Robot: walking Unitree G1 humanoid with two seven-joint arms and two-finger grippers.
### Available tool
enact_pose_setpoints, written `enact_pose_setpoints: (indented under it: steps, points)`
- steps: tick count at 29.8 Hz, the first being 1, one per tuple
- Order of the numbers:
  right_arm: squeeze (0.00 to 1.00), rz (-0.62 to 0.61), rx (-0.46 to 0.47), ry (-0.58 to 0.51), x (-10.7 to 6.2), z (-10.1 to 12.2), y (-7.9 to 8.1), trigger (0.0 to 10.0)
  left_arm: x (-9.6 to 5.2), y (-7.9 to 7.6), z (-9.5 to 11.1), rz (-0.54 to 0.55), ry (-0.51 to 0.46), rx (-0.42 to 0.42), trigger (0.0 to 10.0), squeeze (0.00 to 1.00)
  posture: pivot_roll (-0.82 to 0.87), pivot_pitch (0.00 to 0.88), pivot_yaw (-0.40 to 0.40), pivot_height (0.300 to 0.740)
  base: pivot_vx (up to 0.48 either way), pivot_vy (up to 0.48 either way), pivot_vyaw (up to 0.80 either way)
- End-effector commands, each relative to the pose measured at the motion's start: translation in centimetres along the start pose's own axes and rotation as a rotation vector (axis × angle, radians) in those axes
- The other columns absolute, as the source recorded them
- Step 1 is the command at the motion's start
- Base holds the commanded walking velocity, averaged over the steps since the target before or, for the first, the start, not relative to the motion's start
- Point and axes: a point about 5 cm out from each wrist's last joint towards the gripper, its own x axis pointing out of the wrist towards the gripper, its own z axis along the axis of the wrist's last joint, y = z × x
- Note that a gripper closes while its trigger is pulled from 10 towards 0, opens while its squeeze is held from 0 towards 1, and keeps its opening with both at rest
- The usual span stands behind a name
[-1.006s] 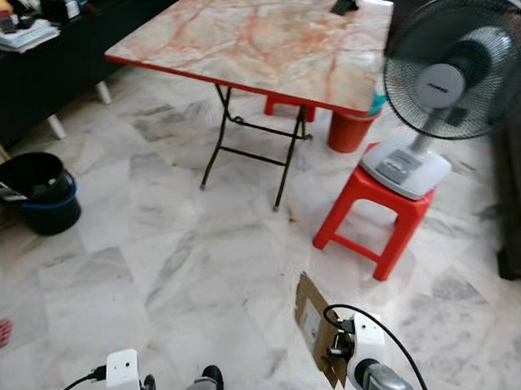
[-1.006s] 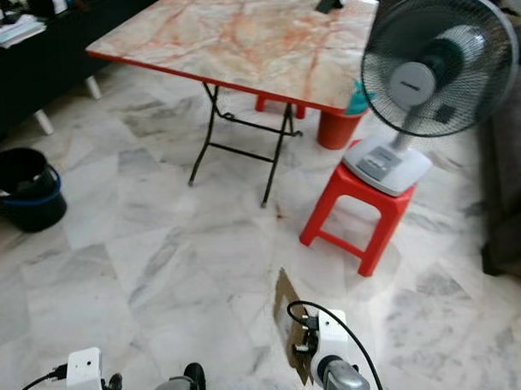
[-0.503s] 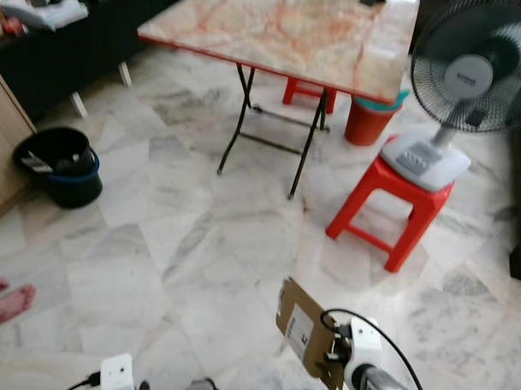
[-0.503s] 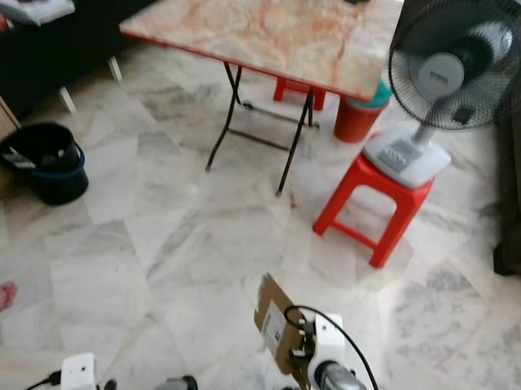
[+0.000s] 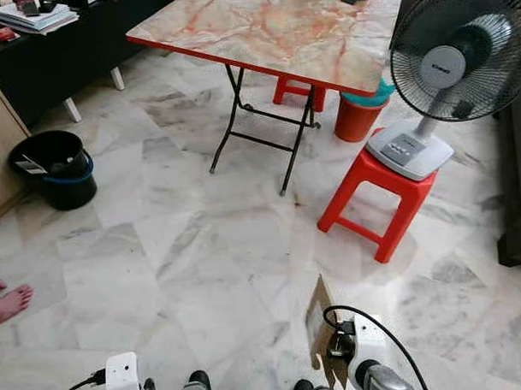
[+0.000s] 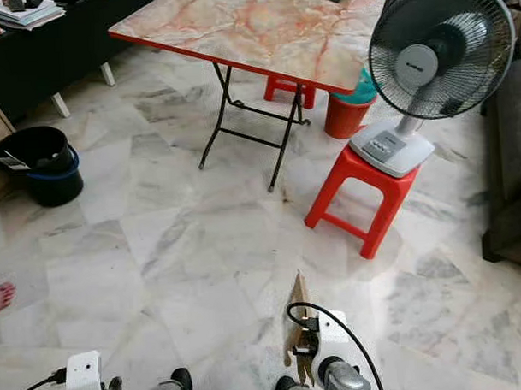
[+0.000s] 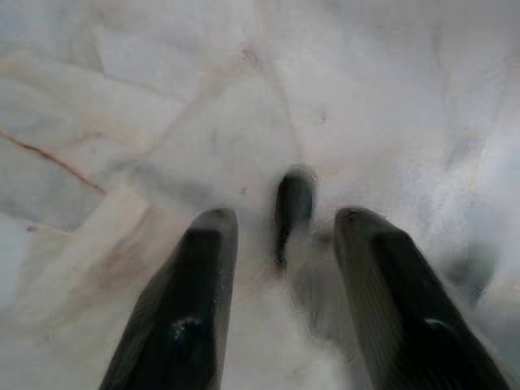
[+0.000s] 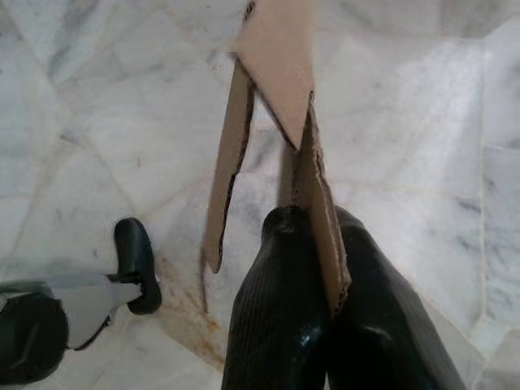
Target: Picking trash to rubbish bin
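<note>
A wide stretch of white marble floor (image 5: 185, 249) lies open between the robot and the furniture. The folding table (image 5: 272, 28) with its orange-veined top stands ahead, its red edge facing the robot and its thin black legs (image 5: 258, 135) crossing beneath. To the right of the table, a red plastic stool (image 5: 376, 195) carries a standing fan (image 5: 448, 60), and an orange bucket (image 5: 360, 114) sits just behind it under the table corner. A second red stool (image 5: 295, 89) shows beneath the table. Far left, the black rubbish bin (image 5: 52, 168) stands against a dark cabinet (image 5: 58, 48), well apart from the robot, with open floor between. A person's bare foot (image 5: 9, 302) rests at the left edge of the floor. A dark sofa edge (image 5: 517, 195) bounds the right side.

The right gripper (image 8: 325, 309) is low at the bottom of the head views, its 2 black fingers (image 8: 276, 301) pinched together on a piece of cardboard (image 8: 280, 89). The cardboard is brown, flat, torn along ragged edges, with 1 strip hanging loose beside the main sheet; it stands nearly edge-on and upright above the floor (image 6: 297, 322).

The left gripper (image 7: 280, 268) hangs low on the left over bare marble, its 2 fingers (image 7: 191, 301) spread apart and holding nothing. The robot's black foot (image 7: 294, 203) shows between them.
</note>
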Motion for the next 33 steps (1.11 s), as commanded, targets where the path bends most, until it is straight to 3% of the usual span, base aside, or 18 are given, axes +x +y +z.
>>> enact_pose_setpoints:
  steps: [1, 33]
  points:
    - [0.00, 0.015, -0.009, -0.025, 0.24, 1.05, 0.43, 10.0, -0.86, 0.85, -2.39, 0.028, 0.069, -0.011, 10.0, 0.00, 0.05, 0.197, -0.079, 0.740, 0.240, 0.000, 0.00]
    - [0.00, 0.020, -0.016, -0.020, 0.29, 1.07, 0.70, 10.0, -0.82, 0.88, -2.29, 0.029, 0.065, -0.015, 10.0, 0.00, 0.06, 0.191, -0.079, 0.740, 0.252, 0.000, 0.00]
